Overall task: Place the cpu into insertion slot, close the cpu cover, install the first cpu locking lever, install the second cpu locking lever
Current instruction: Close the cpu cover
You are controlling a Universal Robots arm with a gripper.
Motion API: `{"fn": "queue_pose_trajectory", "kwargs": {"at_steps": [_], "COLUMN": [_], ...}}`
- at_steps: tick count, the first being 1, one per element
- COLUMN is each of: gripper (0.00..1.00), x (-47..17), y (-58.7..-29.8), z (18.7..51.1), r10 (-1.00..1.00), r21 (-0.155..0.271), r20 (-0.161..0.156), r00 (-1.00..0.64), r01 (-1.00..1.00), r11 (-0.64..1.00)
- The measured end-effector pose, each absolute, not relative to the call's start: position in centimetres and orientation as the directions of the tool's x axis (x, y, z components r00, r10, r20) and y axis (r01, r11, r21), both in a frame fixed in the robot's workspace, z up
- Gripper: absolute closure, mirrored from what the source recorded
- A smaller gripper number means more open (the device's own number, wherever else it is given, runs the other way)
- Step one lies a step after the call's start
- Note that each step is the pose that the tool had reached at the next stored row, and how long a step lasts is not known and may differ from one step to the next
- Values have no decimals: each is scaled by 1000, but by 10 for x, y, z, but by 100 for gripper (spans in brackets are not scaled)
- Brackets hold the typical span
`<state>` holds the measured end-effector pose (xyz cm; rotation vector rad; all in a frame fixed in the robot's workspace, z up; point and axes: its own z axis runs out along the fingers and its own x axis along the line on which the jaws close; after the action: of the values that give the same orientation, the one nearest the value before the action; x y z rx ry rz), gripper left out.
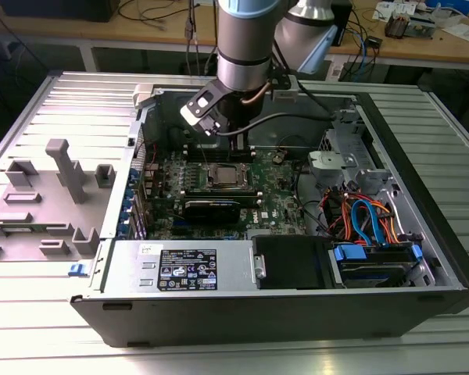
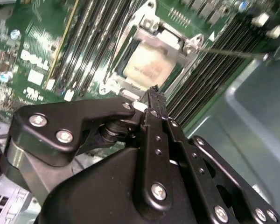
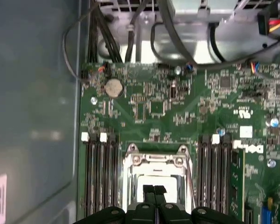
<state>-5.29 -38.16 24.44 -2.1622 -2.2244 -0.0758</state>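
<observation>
The cpu (image 2: 147,67) lies flat in the insertion slot (image 1: 225,176), its pale metal top showing through the window of the cpu cover (image 2: 162,39), which lies down over it. In the first wrist view the cpu (image 3: 154,179) and the cpu cover (image 3: 154,160) sit just beyond my fingertips. My gripper (image 3: 154,189) hovers above the socket, shut with nothing between the fingers. In the second wrist view my gripper (image 2: 154,91) points at the socket's edge. A thin locking lever (image 2: 233,52) sticks out sideways from one socket corner.
Long black memory slots (image 3: 100,177) flank the socket on both sides. A black graphics card (image 1: 211,209) lies nearer the front, then the power supply (image 1: 184,269). Cables and a drive cage (image 1: 367,223) fill the exterior view's right. The case wall (image 3: 32,116) stands close.
</observation>
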Motion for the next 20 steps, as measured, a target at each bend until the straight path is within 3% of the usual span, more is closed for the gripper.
{"fn": "queue_pose_trajectory", "kwargs": {"at_steps": [20], "gripper": [89], "x": [-69], "y": [-381], "z": [232], "r10": [998], "r21": [8], "r20": [62], "r00": [-29], "r01": [1000], "r11": [28]}}
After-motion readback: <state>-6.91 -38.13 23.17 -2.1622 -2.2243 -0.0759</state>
